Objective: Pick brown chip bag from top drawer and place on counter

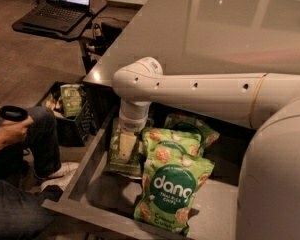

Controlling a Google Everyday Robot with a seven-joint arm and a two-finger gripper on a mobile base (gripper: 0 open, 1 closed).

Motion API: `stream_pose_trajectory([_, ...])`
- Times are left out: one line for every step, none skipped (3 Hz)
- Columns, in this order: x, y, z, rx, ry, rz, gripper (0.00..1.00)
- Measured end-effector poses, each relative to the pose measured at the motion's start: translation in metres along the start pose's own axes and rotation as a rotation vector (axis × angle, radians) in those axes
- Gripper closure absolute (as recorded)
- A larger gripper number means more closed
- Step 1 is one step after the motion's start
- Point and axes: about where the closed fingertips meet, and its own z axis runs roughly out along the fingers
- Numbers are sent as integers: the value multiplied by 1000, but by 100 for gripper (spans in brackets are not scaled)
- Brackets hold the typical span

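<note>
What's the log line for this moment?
phase: reach in drawer | gripper: down inside open top drawer, over darker bag beside green Dang bags | counter: bag not yet placed

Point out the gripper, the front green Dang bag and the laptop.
gripper (125,150): camera view, its lower end, low in the drawer (87,166), left side.
Dang bag (173,189): camera view, round logo on its front.
laptop (55,13): camera view, its keyboard.

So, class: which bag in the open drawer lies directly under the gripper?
The dull olive-brown bag at the drawer's left; the gripper hangs over it. The bright green bags lie beside.
</note>
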Motion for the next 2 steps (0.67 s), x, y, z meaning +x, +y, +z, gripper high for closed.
stream_pose_trajectory([-4, 4, 6, -23, -10, -27, 21])
stream_pose_trajectory([-4, 4, 6, -23, -10, -27, 43])
